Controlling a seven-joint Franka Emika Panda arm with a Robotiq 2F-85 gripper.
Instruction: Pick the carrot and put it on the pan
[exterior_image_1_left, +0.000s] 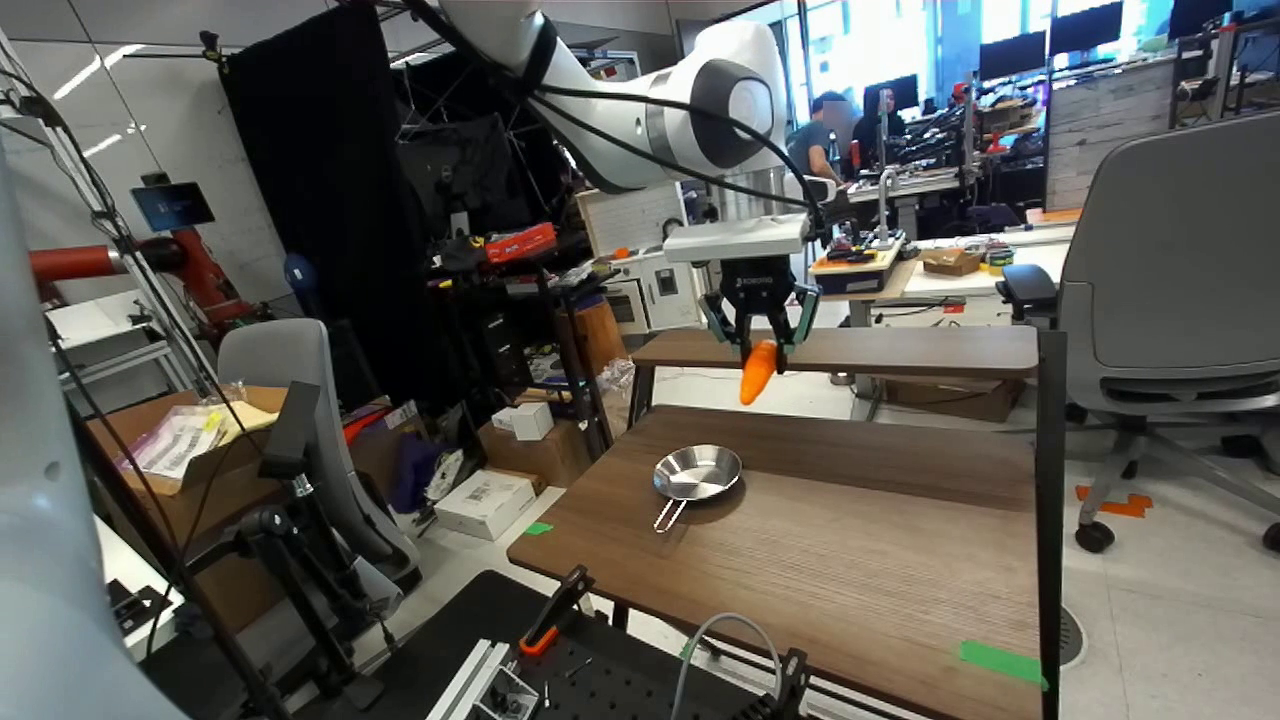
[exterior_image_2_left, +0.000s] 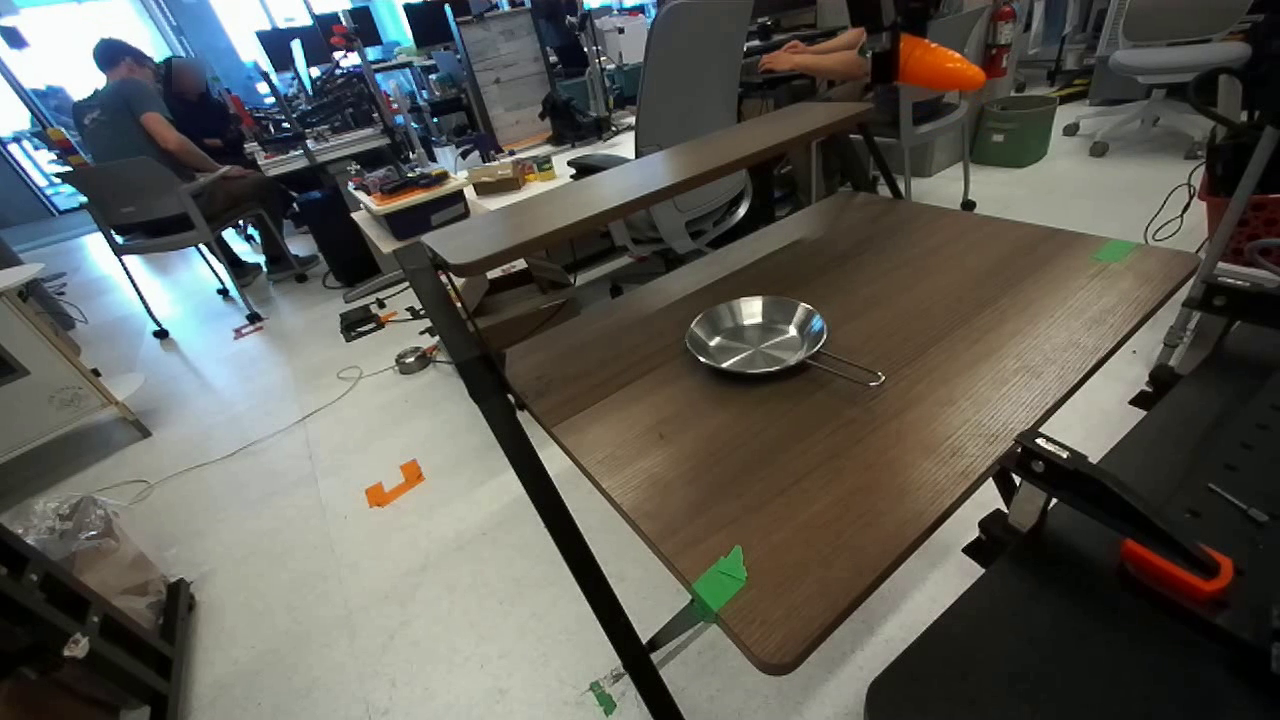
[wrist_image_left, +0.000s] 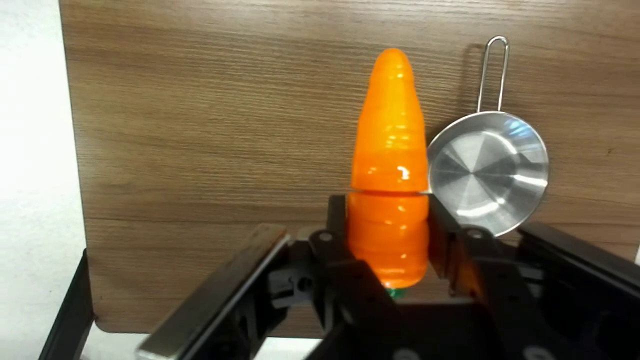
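The carrot (wrist_image_left: 389, 125) is gripped by its thick end in the hand (exterior_image_1_left: 763, 355), whose fingers (wrist_image_left: 337, 215) are pressed against both sides. It is held in the air, well above the surface (exterior_image_1_left: 880, 540), its tip (exterior_image_1_left: 749, 395) seen lower than the fingers in an exterior view. The pan (exterior_image_2_left: 755, 345) is set upright on the surface, apart from the carrot; in the wrist view its rim is partly covered by the hand.

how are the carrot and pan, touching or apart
Apart: in an exterior view the carrot hangs higher than the pan, with tabletop showing between them.
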